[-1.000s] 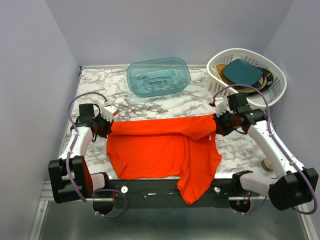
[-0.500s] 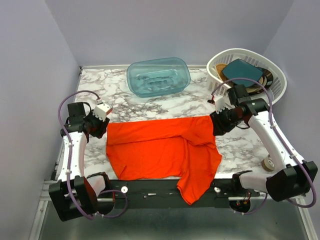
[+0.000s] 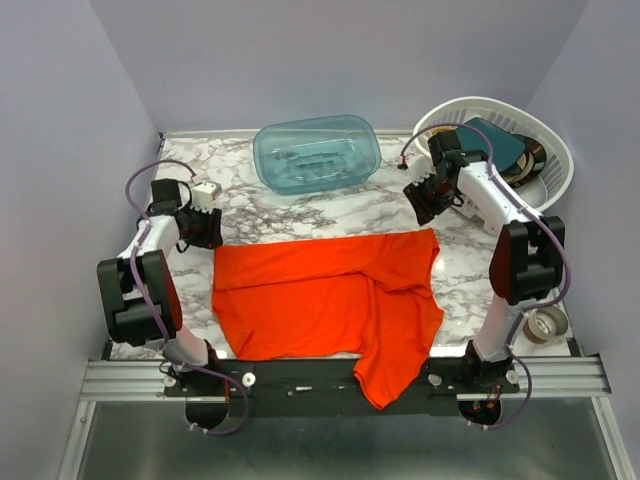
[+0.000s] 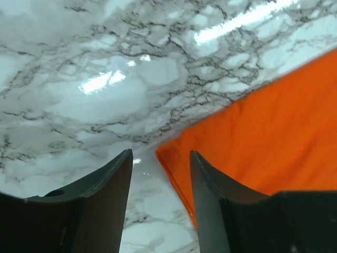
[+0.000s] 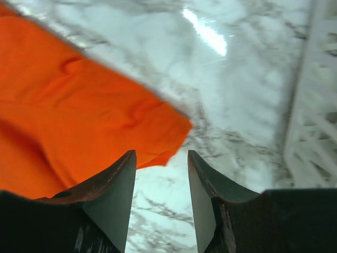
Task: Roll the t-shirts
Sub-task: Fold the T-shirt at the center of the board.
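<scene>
On marble table [image 3: 330, 205], flat red-orange t-shirt [image 3: 320, 290].

I've let go of both far corners: my left gripper [image 4: 160, 154] and right gripper [image 5: 161, 154] now stand open, clear of the t-shirt [image 3: 320, 300]. Its far edge has settled flat, and my right arm has swung back toward the basket [image 3: 490, 102].

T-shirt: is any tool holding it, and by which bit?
Nothing is held. The left tool and the right tool both stand open near the far corners of the t-shirt.
</scene>
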